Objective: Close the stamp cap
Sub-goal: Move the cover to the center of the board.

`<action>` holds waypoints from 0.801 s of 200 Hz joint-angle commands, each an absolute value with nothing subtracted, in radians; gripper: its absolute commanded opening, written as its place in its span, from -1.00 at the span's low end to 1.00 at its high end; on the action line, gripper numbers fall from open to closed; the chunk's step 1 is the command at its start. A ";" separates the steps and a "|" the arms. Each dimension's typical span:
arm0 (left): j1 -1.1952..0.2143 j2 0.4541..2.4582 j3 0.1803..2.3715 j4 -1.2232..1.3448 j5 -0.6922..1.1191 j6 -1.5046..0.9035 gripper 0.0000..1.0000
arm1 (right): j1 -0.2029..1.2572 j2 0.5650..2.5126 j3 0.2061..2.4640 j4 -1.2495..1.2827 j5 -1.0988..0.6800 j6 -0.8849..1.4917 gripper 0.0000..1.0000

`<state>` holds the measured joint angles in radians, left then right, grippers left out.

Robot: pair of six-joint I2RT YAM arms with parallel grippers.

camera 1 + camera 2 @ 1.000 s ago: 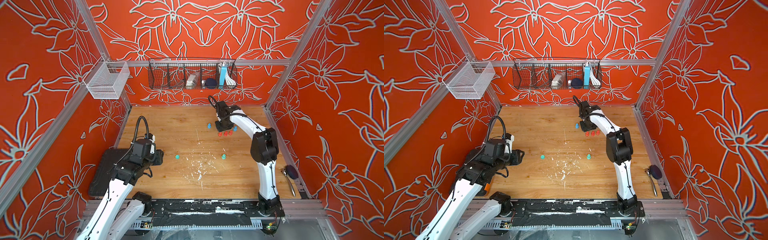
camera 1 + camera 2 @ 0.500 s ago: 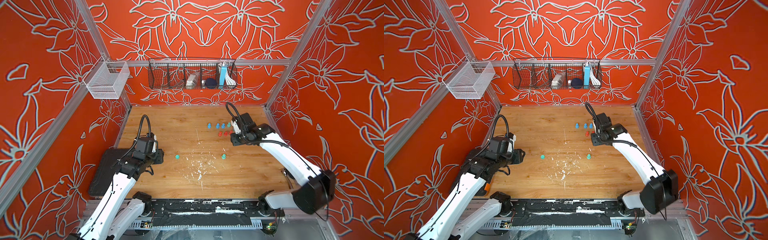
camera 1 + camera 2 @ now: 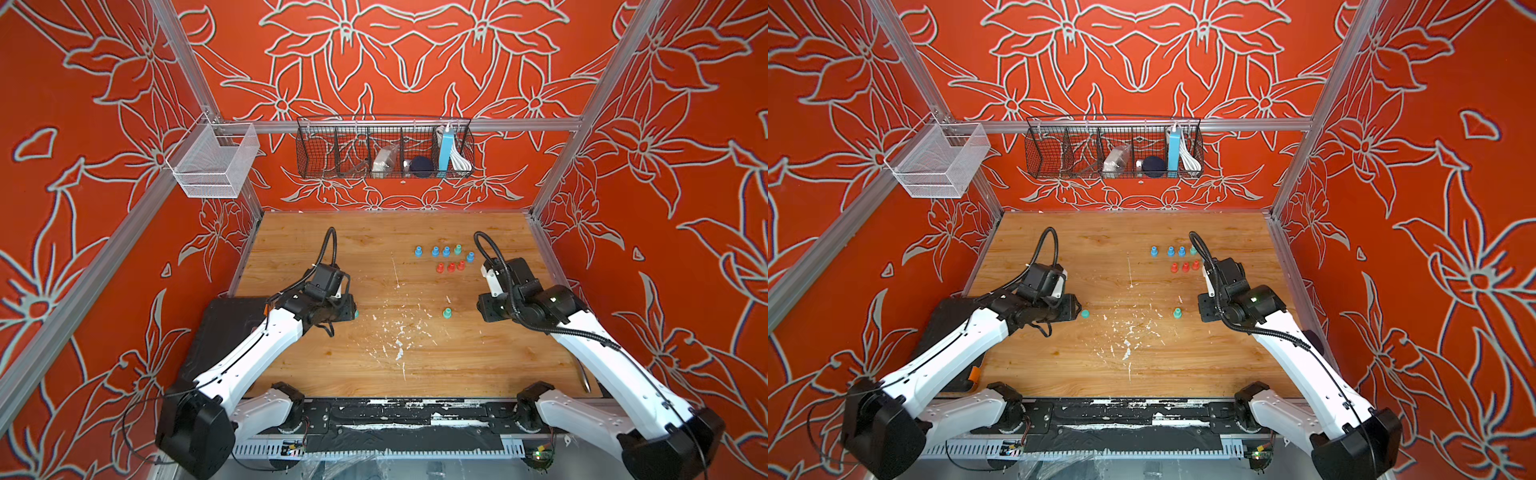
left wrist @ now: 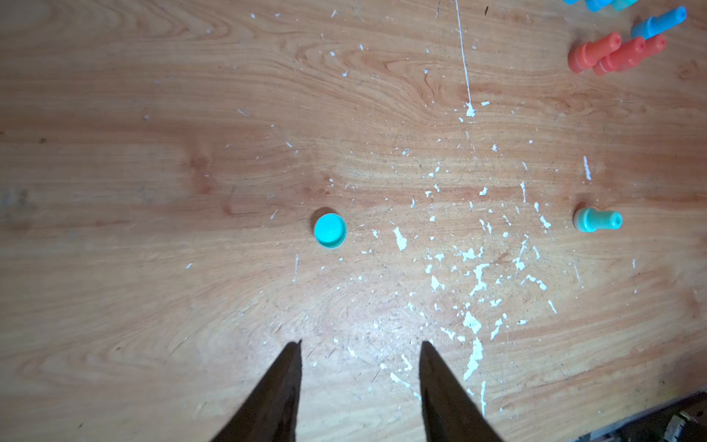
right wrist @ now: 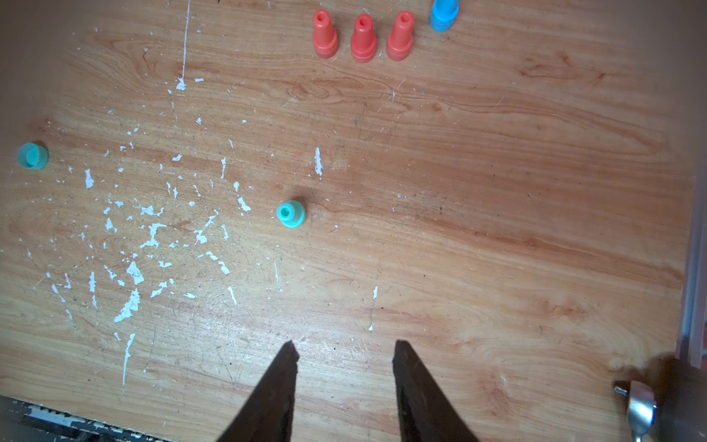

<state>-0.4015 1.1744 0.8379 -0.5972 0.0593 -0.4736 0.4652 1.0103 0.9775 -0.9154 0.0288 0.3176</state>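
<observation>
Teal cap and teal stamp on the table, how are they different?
The teal cap is a short round disc; the teal stamp is taller, with a narrow neck on a wider base. The cap's top looks closed; the stamp's tip has a small hole. The cap sits nearer the left gripper, the stamp nearer the right gripper. Both are teal and stand free on the wooden table.

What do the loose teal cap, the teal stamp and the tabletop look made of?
Teal cap: likely moulded plastic, smooth, even colour.
Teal stamp: same plastic look, stepped moulded shape.
Tabletop: wood or wood-look laminate, grain visible, scratched with white flecks.
</observation>
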 commanded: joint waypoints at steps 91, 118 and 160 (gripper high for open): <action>-0.414 1.467 0.817 -0.355 0.083 -0.572 -0.04 | 0.471 0.921 0.910 -0.923 0.041 0.341 -0.08; -0.414 1.501 0.813 -0.337 0.081 -0.569 -0.05 | 0.471 0.921 0.908 -0.917 0.040 0.340 -0.07; -0.414 1.551 0.804 -0.306 0.091 -0.574 -0.05 | 0.471 0.927 0.907 -0.914 0.043 0.342 -0.08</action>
